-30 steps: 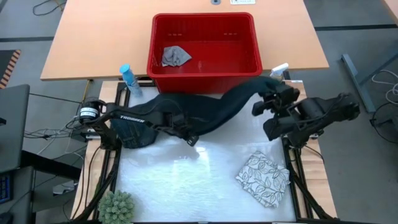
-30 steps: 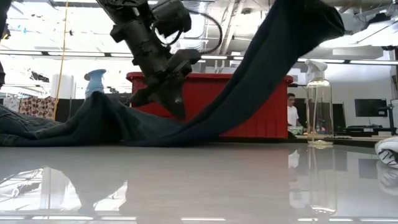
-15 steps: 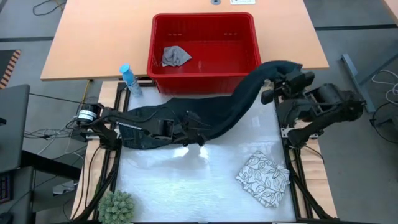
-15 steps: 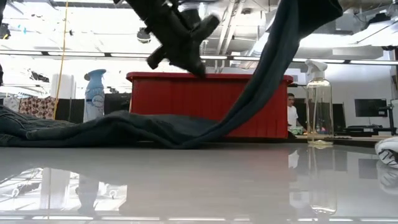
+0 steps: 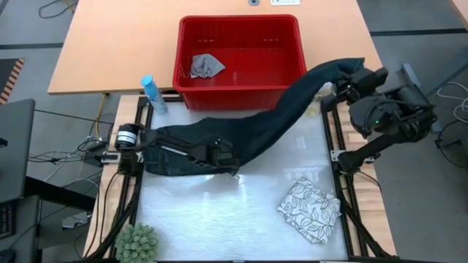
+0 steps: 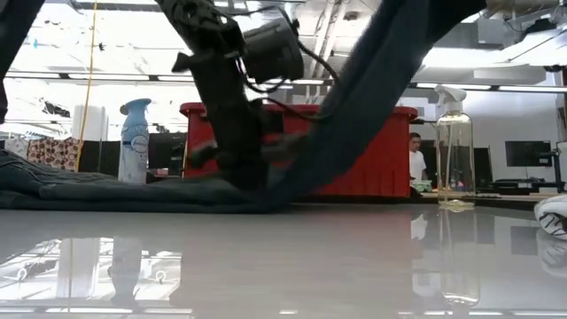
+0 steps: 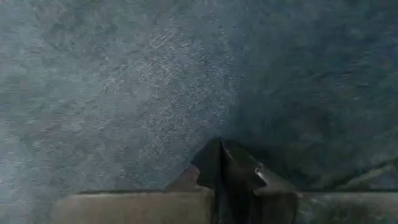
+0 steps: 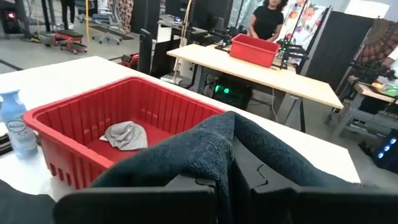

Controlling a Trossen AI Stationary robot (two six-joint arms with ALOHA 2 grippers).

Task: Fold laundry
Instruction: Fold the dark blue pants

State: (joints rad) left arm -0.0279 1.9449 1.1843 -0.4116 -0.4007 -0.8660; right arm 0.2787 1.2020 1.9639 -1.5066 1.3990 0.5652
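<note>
The dark denim jeans (image 5: 248, 135) run from the table's left side up to the far right corner. There my right gripper (image 5: 352, 73) is raised and shut on them. My left gripper (image 5: 232, 168) is shut and down on the jeans where they lie on the table, near its middle. In the left wrist view denim (image 7: 155, 81) fills the picture past the shut fingertips (image 7: 219, 152). A white cloth with grey leaf print (image 5: 311, 210) lies folded at the near right. A small grey cloth (image 5: 206, 66) lies in the red basket (image 5: 292, 51). My left gripper sets its shut fingertips on the flat middle part of the jeans (image 7: 214, 127), slanting down from the table's left. That part lies on the table (image 6: 221, 190). My right gripper pinches one end of the jeans (image 8: 214, 146), which drapes over the fingers. The fingers lie about level, high above the table. From there the denim (image 6: 372, 97) slants down to the table, drawn fairly straight.
The red basket stands just beyond the table's far edge. A blue spray can (image 5: 151, 93) is at the far left and a clear spray bottle (image 6: 454, 146) at the far right. A green plant (image 5: 137, 243) sits at the near left corner. People stand in the room behind (image 8: 267, 18).
My right gripper has risen and gone toward the far right corner with its end of the jeans, drawing that leg out straighter. My left gripper rose off the jeans, then came back down onto them. The bunched denim on the left now lies flatter.
</note>
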